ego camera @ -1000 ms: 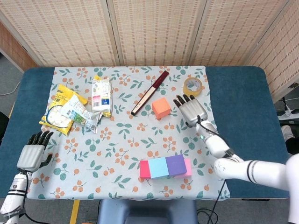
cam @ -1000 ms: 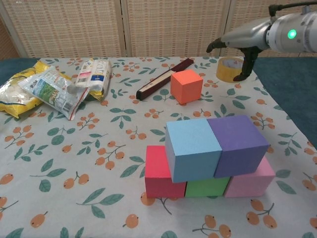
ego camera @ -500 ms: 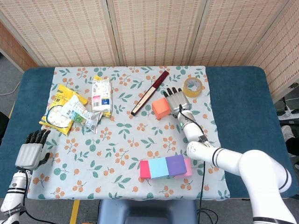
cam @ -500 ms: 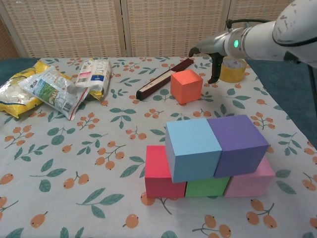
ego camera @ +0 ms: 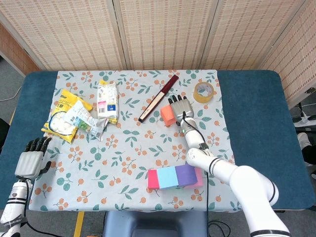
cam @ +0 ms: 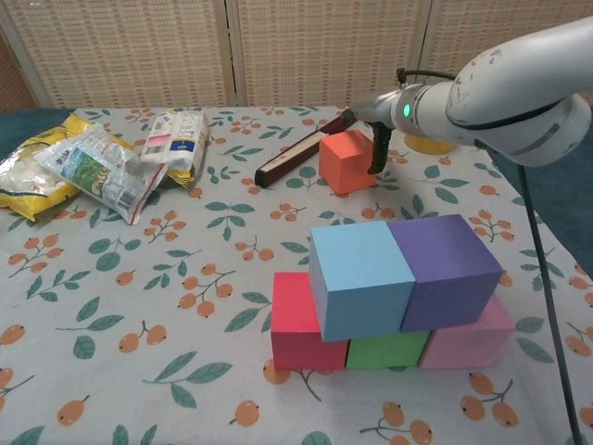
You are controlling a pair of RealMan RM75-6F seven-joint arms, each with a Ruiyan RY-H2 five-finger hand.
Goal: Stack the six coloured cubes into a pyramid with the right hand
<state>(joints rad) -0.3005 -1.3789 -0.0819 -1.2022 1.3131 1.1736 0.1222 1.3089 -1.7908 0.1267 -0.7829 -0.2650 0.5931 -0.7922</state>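
The orange cube (ego camera: 168,114) (cam: 346,160) stands alone on the floral cloth, behind the stack. My right hand (ego camera: 180,108) (cam: 376,137) is over the cube's right side with fingers spread. One finger hangs down along the cube's right face, and no grip shows. At the front, the light blue cube (cam: 359,278) and purple cube (cam: 445,268) sit on a row of red (cam: 298,326), green (cam: 384,350) and pink (cam: 474,338) cubes. The same stack (ego camera: 176,176) shows in the head view. My left hand (ego camera: 30,160) rests at the table's left edge, holding nothing.
A yellow tape roll (ego camera: 204,92) lies just right of my right hand. A dark red stick (ego camera: 159,98) (cam: 298,154) lies diagonally left of the orange cube. Snack bags (ego camera: 74,116) (cam: 93,165) and a white packet (ego camera: 107,101) sit at the far left.
My right hand has swept left from beside the tape roll to the orange cube's right side. The left hand slid slightly left. No cube has moved.
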